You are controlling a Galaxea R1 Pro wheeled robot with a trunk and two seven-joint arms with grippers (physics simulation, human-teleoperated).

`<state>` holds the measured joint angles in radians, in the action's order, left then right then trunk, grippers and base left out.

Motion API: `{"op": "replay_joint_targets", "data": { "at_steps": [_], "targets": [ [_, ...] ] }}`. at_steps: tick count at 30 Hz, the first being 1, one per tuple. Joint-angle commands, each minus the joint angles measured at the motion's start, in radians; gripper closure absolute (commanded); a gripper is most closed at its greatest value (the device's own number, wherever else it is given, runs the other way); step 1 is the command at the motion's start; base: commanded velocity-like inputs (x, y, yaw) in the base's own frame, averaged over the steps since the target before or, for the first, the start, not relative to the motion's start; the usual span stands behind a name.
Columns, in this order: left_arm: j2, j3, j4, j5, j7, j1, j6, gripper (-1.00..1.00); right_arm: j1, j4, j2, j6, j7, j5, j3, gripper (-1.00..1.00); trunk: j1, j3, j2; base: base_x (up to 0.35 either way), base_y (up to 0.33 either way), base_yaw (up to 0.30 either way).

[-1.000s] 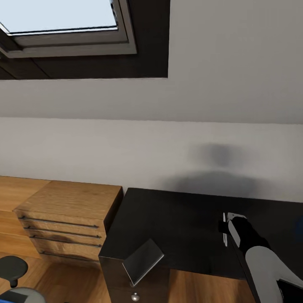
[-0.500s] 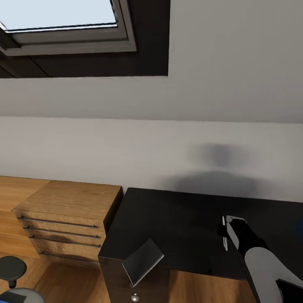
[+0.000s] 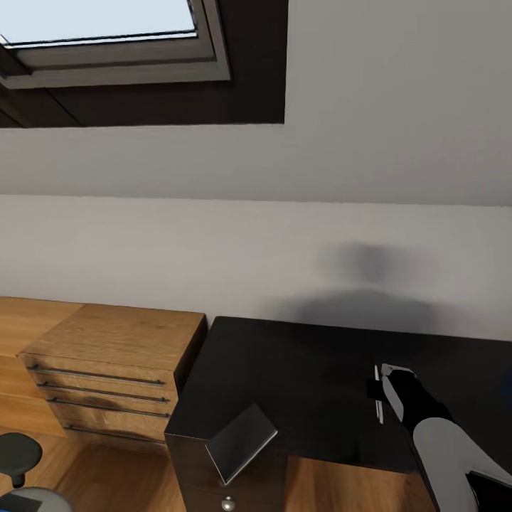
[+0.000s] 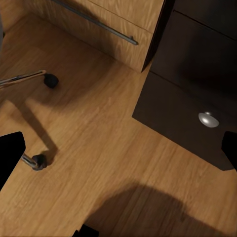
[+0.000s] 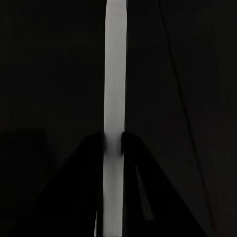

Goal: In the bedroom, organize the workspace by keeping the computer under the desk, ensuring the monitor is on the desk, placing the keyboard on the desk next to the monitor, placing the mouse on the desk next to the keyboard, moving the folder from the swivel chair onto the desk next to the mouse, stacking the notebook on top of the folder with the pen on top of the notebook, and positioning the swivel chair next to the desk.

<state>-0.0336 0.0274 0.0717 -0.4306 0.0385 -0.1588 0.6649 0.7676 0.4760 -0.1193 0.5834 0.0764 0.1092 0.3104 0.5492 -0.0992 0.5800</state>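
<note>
1. One glossy black table (image 3: 299, 370) stood against a pale wall, with one light-wood drawer chest (image 3: 107, 370) touching its left end. The chest showed four long dark bar handles.
2. One thin flat grey rectangular notebook (image 3: 240, 441) lay at the table's front left corner, tilted, with part of it jutting past the front edge.
3. Below that corner was the table's black drawer unit (image 4: 197, 103), with one round silver knob (image 3: 227, 503) showing in the head view; the left wrist view also showed one such knob, over a wooden floor (image 4: 98, 163).
4. The right pincer (image 3: 380, 392) hung over the table's right part, on a black and grey arm. In the right wrist view its two dark fingers (image 5: 94, 148) were clenched on one very thin silver-white pen (image 5: 114, 74), which ran straight out between them over the black table top.
5. The left pincer (image 4: 118, 153) pointed down at the floor beside the drawer unit; its two black fingertips sat wide apart at opposite edges of the left wrist view, released and holding nothing.
6. Two chrome legs of the grey swivel chair (image 4: 22, 78), each ending in one black castor, lay on the floor near the chest. One black armrest pad (image 3: 16, 451) showed at the head view's lower left.
7. One skylight window (image 3: 107, 35) sat in the sloped ceiling above.
</note>
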Motion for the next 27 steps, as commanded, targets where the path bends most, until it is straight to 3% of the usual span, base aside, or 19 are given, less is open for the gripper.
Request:
{"op": "replay_joint_targets", "data": {
  "at_steps": [1,27],
  "targets": [
    [0.000,0.003,0.000,-0.001,0.004,-0.001,0.003,-1.00,0.001,0.001,0.001,0.005,-0.004,0.009,0.005,1.00,0.004,-0.005,0.009,0.000,0.000,0.000],
    [0.000,0.002,0.000,-0.004,0.004,-0.001,0.004,-1.00,0.001,-0.042,0.000,0.018,0.005,0.015,-0.002,1.00,0.104,-0.087,0.191,0.000,0.000,0.000]
  ]
}}
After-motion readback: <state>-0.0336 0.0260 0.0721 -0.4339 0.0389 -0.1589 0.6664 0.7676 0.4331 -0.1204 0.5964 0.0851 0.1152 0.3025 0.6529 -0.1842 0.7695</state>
